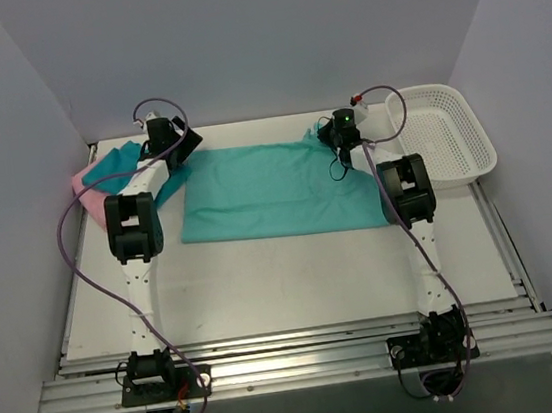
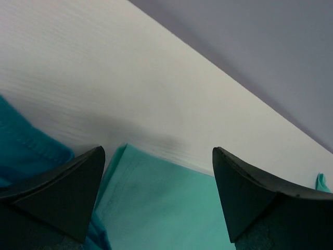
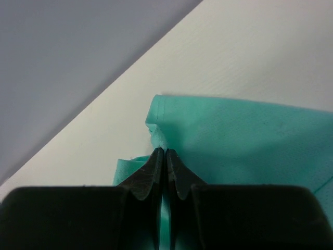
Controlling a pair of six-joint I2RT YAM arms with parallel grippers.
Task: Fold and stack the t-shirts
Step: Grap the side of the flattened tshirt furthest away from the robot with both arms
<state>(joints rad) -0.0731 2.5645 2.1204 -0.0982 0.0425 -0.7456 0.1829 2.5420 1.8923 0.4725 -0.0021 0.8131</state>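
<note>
The light sea-green t-shirt (image 1: 274, 189) lies spread flat in the middle of the table. My left gripper (image 1: 184, 139) is open over its far left corner (image 2: 156, 203), touching nothing. My right gripper (image 1: 333, 139) is shut on the shirt's far right corner (image 3: 218, 130), with cloth pinched between its fingertips (image 3: 165, 152). The darker teal-blue t-shirt (image 1: 115, 166) lies crumpled at the far left, on top of the pink t-shirt (image 1: 89, 194); its edge shows in the left wrist view (image 2: 26, 148).
A white mesh basket (image 1: 438, 131) stands at the far right of the table. Grey walls close in the table at the back and both sides. The table surface (image 1: 285, 276) shows bare in front of the shirt.
</note>
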